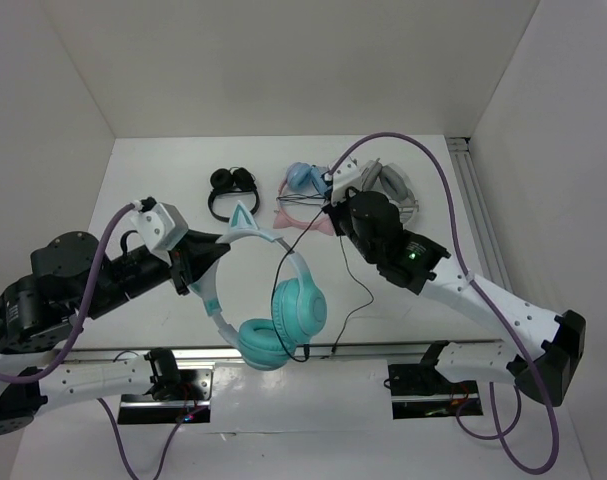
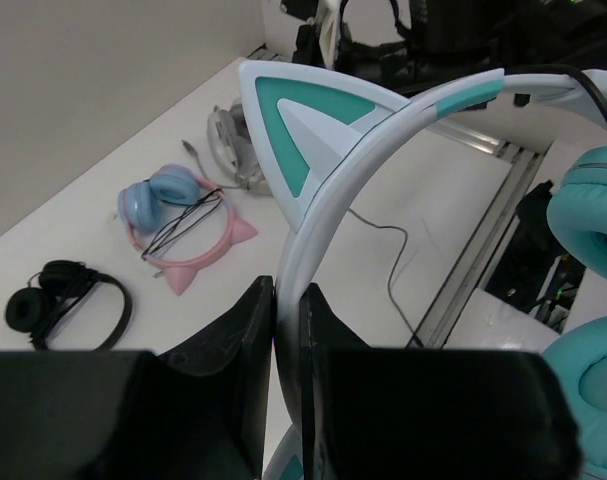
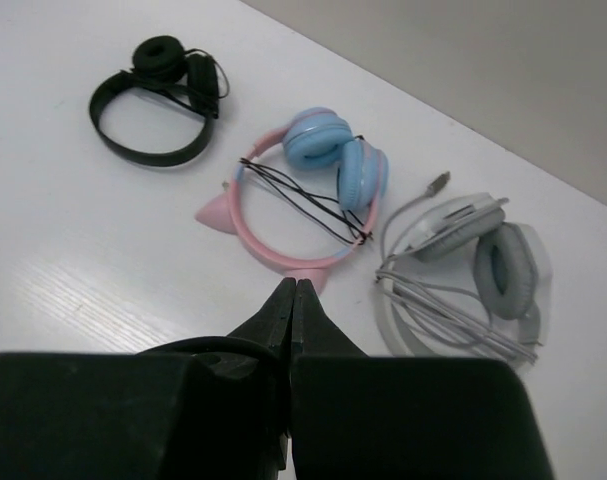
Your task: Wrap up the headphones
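The teal headphones [image 1: 283,318] hang above the table's near middle, held by their pale headband [image 2: 383,130]. One cat ear [image 2: 303,130] stands up in the left wrist view. My left gripper [image 1: 196,268] [image 2: 288,290] is shut on the headband. The thin black cable [image 1: 358,290] runs from the cups up to my right gripper [image 1: 333,215] and hangs down towards the near edge. My right gripper [image 3: 295,285] is shut, and the cable [image 3: 198,345] loops in against its left finger.
A black pair [image 1: 231,190], a pink cat-ear pair with blue cups [image 1: 303,200] and a grey-white pair [image 1: 388,185] lie at the back of the table. A metal rail [image 1: 383,348] runs along the near edge and another [image 1: 473,210] along the right side.
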{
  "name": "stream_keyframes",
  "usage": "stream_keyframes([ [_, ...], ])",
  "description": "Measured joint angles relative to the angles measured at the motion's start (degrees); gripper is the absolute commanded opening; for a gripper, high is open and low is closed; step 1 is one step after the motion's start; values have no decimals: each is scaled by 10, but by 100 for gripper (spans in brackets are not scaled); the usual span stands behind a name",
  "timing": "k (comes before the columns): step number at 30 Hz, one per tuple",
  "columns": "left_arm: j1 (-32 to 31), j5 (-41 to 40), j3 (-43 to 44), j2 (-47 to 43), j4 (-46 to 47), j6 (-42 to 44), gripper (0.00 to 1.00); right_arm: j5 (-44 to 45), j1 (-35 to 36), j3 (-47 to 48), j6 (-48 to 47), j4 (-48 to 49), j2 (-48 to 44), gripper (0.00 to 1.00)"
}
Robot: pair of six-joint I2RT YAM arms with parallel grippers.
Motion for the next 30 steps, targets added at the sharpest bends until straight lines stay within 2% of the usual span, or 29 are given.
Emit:
stream_keyframes([
  [8, 0, 9, 0, 18, 55, -87, 0, -90, 0, -72, 31, 88, -6, 0],
  [21, 0, -70, -20, -16, 143, -192, 0, -290, -6, -224, 73, 296, -57, 6],
  [24, 0, -88, -20, -16, 156, -211, 0, -333, -7, -243, 87, 333, -54, 6],
  [28, 0, -133, -28, -18, 175, -238, 0, -399, -6, -252, 108, 395, -29, 0],
  [30, 0, -164, -30, -18, 177, -248, 0, -423, -7, -262, 121, 429, -16, 0],
])
